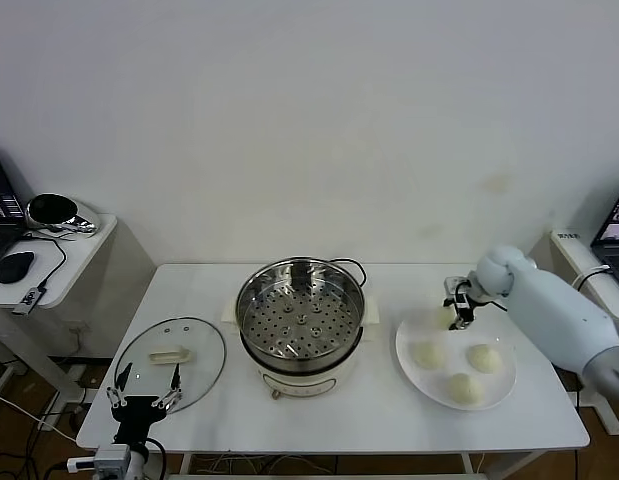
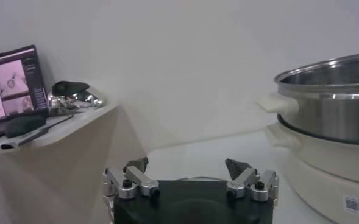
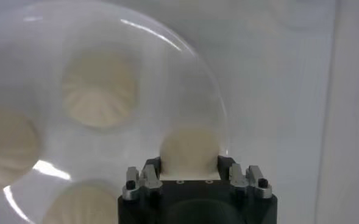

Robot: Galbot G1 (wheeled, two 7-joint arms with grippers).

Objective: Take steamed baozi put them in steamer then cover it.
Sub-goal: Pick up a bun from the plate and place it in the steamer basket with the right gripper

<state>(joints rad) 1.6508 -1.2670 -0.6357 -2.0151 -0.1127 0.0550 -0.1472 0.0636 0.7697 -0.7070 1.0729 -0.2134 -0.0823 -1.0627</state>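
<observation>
The steamer [image 1: 301,320] stands uncovered at the table's middle, its perforated tray bare. My right gripper [image 1: 457,306] is shut on one steamed baozi [image 3: 190,151] at the far edge of the white plate [image 1: 414,335]. Three more baozi [image 1: 429,353] [image 1: 483,357] [image 1: 464,388] lie on that plate. The cover [image 1: 194,372], a clear glass lid with a cream handle [image 1: 170,353], lies flat on the table left of the steamer. My left gripper [image 1: 142,400] hovers open at the cover's near edge, holding nothing. In the left wrist view that gripper [image 2: 188,165] faces the wall.
A low side table [image 1: 59,262] with a laptop, a mouse [image 1: 14,266] and cables stands to the left. Another laptop [image 1: 617,232] sits off the table's right end. The steamer's black cord runs behind it.
</observation>
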